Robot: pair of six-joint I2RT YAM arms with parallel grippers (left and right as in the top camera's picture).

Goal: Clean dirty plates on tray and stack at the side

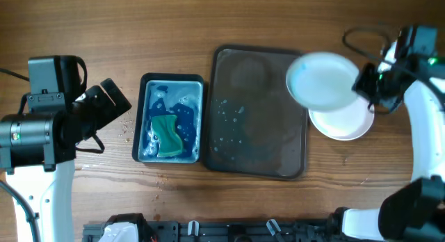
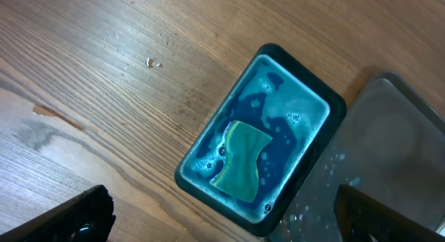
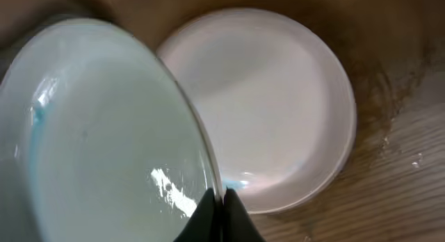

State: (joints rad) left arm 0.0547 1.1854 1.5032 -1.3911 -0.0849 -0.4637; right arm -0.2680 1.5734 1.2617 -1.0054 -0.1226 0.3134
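My right gripper (image 1: pixel 363 82) is shut on the rim of a white plate (image 1: pixel 321 80) and holds it over the tray's right edge and over a white plate (image 1: pixel 348 120) lying on the table right of the tray. In the right wrist view the held plate (image 3: pixel 97 138) has a faint blue streak at its left rim; the fingers (image 3: pixel 222 200) pinch its right rim; the lower plate (image 3: pixel 271 96) lies beyond. The dark brown tray (image 1: pixel 259 110) holds only water drops. My left gripper (image 2: pixel 222 214) is open and empty above the table left of the tub. A third plate is not in view.
A blue tub (image 1: pixel 171 118) with soapy blue water and a green sponge (image 1: pixel 167 134) stands left of the tray; it also shows in the left wrist view (image 2: pixel 261 138). Water drops lie on the wood around the tub. A cable (image 1: pixel 361 40) runs at the back right.
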